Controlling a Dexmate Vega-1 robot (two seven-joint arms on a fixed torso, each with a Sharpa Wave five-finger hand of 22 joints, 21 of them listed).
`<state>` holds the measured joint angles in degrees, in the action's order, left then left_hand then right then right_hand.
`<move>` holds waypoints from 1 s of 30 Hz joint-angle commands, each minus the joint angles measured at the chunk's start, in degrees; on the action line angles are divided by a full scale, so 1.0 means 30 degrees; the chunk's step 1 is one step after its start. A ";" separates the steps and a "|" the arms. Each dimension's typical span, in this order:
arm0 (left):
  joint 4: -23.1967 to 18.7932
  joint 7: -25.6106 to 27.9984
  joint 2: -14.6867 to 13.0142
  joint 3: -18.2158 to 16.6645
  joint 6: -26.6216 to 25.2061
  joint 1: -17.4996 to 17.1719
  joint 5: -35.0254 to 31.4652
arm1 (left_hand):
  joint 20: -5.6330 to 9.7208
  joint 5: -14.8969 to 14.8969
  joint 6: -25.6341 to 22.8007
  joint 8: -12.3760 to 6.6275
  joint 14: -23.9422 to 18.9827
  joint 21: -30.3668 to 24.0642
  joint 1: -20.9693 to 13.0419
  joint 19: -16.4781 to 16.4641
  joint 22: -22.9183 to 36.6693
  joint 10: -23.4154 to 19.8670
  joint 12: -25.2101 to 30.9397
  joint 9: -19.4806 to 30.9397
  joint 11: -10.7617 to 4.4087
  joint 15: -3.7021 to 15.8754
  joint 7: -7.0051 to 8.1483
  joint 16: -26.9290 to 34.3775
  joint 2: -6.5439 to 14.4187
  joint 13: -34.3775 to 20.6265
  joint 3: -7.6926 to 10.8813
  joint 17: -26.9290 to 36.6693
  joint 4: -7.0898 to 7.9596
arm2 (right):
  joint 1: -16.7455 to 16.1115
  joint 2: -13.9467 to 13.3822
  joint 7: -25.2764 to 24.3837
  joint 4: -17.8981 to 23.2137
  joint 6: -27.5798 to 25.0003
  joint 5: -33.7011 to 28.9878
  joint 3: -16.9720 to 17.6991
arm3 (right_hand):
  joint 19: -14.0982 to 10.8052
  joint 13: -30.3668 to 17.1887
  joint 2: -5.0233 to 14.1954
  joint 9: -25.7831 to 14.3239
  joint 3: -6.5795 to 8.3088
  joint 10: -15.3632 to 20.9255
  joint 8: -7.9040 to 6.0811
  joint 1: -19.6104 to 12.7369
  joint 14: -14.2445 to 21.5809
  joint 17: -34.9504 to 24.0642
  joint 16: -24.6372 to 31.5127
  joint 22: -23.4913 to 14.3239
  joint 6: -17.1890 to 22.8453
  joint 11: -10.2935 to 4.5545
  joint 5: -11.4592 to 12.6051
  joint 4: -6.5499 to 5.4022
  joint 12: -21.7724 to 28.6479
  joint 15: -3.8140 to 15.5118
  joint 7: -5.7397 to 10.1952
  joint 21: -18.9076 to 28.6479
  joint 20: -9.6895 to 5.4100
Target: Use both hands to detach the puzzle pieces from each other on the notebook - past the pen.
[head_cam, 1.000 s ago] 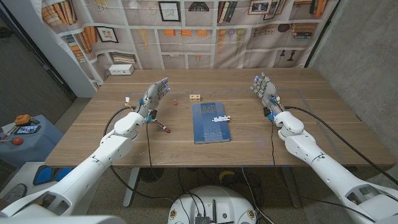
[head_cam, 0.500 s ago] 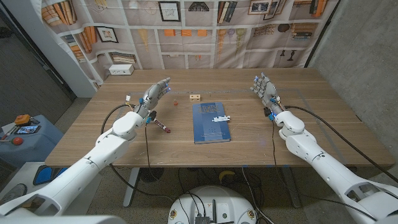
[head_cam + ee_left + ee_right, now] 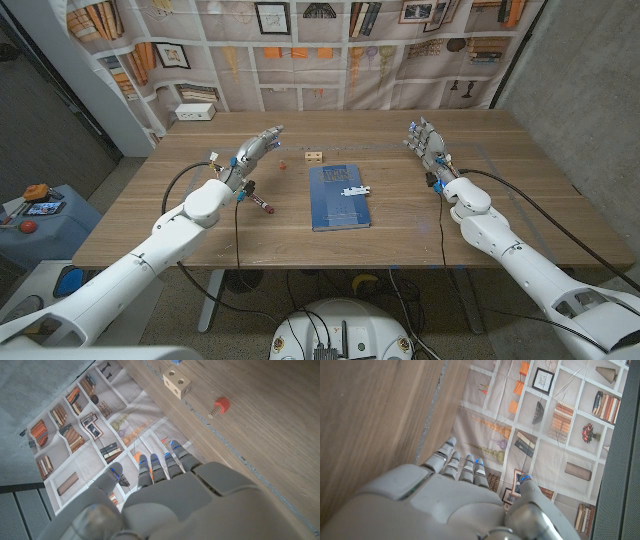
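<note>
1. Head view: my left hand point(image 3: 253, 153) is raised left of centre, its fingers extended, slightly spread and holding nothing. My right hand point(image 3: 427, 146) is up at the right, fingers straight and apart, also empty.
2. Head view: one blue rectangular notebook point(image 3: 338, 195) lies at the centre of the wooden table point(image 3: 520, 190). The joined white puzzle pieces point(image 3: 352, 190) sit on the notebook's right edge; I cannot count them. One dark pen with red ends point(image 3: 260, 202) lies left of the notebook. One small wooden block with holes point(image 3: 314, 157) and one small red screw-like piece point(image 3: 283, 166) lie above the notebook. A printed bookshelf backdrop point(image 3: 330, 40) fills the top.
3. Left wrist view: my fingers point(image 3: 152, 467) reach forward, touching nothing; block point(image 3: 176, 381) and red piece point(image 3: 218, 407) sit top right.
4. Right wrist view: my fingers point(image 3: 454, 462) are straight, slightly parted, empty, beside the table edge.
</note>
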<state>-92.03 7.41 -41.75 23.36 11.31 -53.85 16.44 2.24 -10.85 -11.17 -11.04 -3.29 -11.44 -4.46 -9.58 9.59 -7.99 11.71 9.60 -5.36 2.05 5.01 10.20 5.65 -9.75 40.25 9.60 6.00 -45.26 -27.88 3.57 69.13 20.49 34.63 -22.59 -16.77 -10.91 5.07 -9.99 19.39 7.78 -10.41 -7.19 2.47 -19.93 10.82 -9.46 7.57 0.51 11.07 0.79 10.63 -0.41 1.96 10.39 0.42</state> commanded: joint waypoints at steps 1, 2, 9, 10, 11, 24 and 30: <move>-0.1760 0.0912 -0.0810 0.0732 -0.0684 -0.0427 -0.2858 | 0.1900 -0.0073 -0.0340 -0.0003 -0.0308 -0.0129 0.0273 -0.0296 0.0054 -0.0338 0.0142 0.0053 -0.0151 0.1605 0.0119 0.0152 0.1332 -0.0042 0.0164 0.0023 0.0015 | -0.0237 -0.0332 0.0073 0.0216 0.0188 -0.0045 0.0157 | 0.0009 -0.0028 0.0064 -0.0043 0.0006 0.0058 -0.0096 -0.0143 0.0096 0.0046 0.0090 -0.0063 0.0147 -0.0024 0.0117 0.0169 0.0141 0.0314 0.0064 0.0090 -0.0164; -0.1765 0.0909 -0.0800 0.0720 -0.0695 -0.0435 -0.2882 | 0.1933 -0.0073 -0.0375 0.0006 -0.0329 -0.0125 0.0288 -0.0322 0.0053 -0.0367 0.0131 0.0053 -0.0230 0.1652 0.0188 0.0141 0.1329 -0.0042 0.0185 0.0023 0.0011 | -0.0238 -0.0333 0.0071 0.0218 0.0186 -0.0045 0.0158 | 0.0013 -0.0027 0.0067 -0.0043 0.0011 0.0058 -0.0095 -0.0148 0.0104 0.0055 0.0092 -0.0063 0.0147 -0.0026 0.0117 0.0175 0.0141 0.0324 0.0074 0.0089 -0.0168; -0.2909 0.1751 -0.1110 0.1055 -0.1348 -0.0863 -0.4924 | 0.2367 -0.0067 -0.0542 0.0080 -0.0289 -0.0025 0.0357 -0.0298 0.0049 -0.0498 0.0033 0.0047 -0.0565 0.2064 0.0600 0.0009 0.1220 -0.0038 0.0316 0.0007 -0.0118 | -0.0647 -0.0342 -0.0083 0.0775 0.0140 0.0116 0.0218 | 0.0059 -0.0019 0.0083 -0.0043 0.0038 0.0068 -0.0108 -0.0144 0.0095 0.0127 0.0091 -0.0061 0.0188 -0.0020 0.0114 0.0207 0.0144 0.0346 0.0046 0.0078 -0.0232; -0.2916 0.1746 -0.1097 0.1039 -0.1366 -0.0873 -0.4949 | 0.2422 -0.0067 -0.0568 0.0085 -0.0286 -0.0006 0.0363 -0.0272 0.0048 -0.0509 0.0021 0.0047 -0.0619 0.2115 0.0636 -0.0001 0.1208 -0.0037 0.0331 0.0006 -0.0137 | -0.0647 -0.0341 -0.0085 0.0775 0.0141 0.0115 0.0219 | 0.0069 -0.0018 0.0083 -0.0043 0.0038 0.0074 -0.0106 -0.0138 0.0095 0.0133 0.0092 -0.0061 0.0183 -0.0012 0.0113 0.0207 0.0147 0.0345 0.0044 0.0075 -0.0233; -0.3082 0.1807 -0.1175 0.1113 -0.1477 -0.0915 -0.5284 | 0.2463 -0.0066 -0.0590 0.0090 -0.0289 0.0001 0.0370 -0.0273 0.0048 -0.0531 0.0015 0.0046 -0.0719 0.2130 0.0669 -0.0006 0.1199 -0.0037 0.0344 0.0006 -0.0152 | -0.0653 -0.0314 -0.0099 0.0787 0.0143 0.0127 0.0217 | 0.0062 -0.0016 0.0093 -0.0043 0.0049 0.0087 -0.0104 -0.0142 0.0114 0.0151 0.0099 -0.0060 0.0183 -0.0011 0.0114 0.0215 0.0152 0.0310 0.0040 0.0079 -0.0251; -0.4068 0.1600 -0.2035 0.1560 -0.1780 -0.1083 -0.7968 | 0.2989 -0.0021 -0.0589 0.0235 -0.0176 0.0137 0.0670 -0.0086 0.0053 -0.0364 -0.0197 0.0039 -0.1244 0.2573 0.1350 -0.0065 0.0889 -0.0033 0.0307 0.0054 -0.0188 | -0.0773 -0.0077 -0.0184 0.0662 0.0446 0.0060 0.0149 | 0.0085 -0.0003 0.0118 -0.0042 0.0086 0.0075 -0.0094 -0.0109 0.0049 0.0284 0.0088 -0.0057 0.0179 0.0033 0.0102 0.0267 0.0146 0.0295 0.0045 0.0085 -0.0283; -0.4055 0.0863 -0.2643 0.2063 -0.1476 -0.0517 -0.9719 | 0.3223 -0.0015 -0.0468 0.0290 0.0349 0.0346 0.0960 0.0558 0.0076 -0.0115 -0.0325 0.0051 -0.1911 0.2755 0.1941 -0.0192 0.0690 -0.0034 0.0191 0.0076 -0.0146 | -0.0983 -0.0072 -0.0367 0.0756 0.0583 0.0039 0.0215 | 0.0100 0.0001 0.0150 -0.0042 0.0101 0.0072 -0.0097 -0.0108 0.0046 0.0328 0.0102 -0.0056 0.0194 0.0011 0.0098 0.0291 0.0145 0.0293 0.0046 0.0084 -0.0283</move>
<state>-103.04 11.97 -47.36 27.82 6.49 -56.68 -4.96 2.16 -10.85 -12.51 -10.37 -3.02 -10.74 -2.34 -8.76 9.63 -8.50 10.79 9.61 -10.01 2.04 9.91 9.93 4.75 -9.74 41.10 9.76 5.58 -47.34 -28.35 3.15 71.08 21.57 34.81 -22.12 -16.35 -10.93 5.07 -9.99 19.63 7.78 -10.41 -7.18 2.46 -18.86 10.81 -9.45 7.56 0.51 11.07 1.51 10.63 0.21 1.96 10.39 0.00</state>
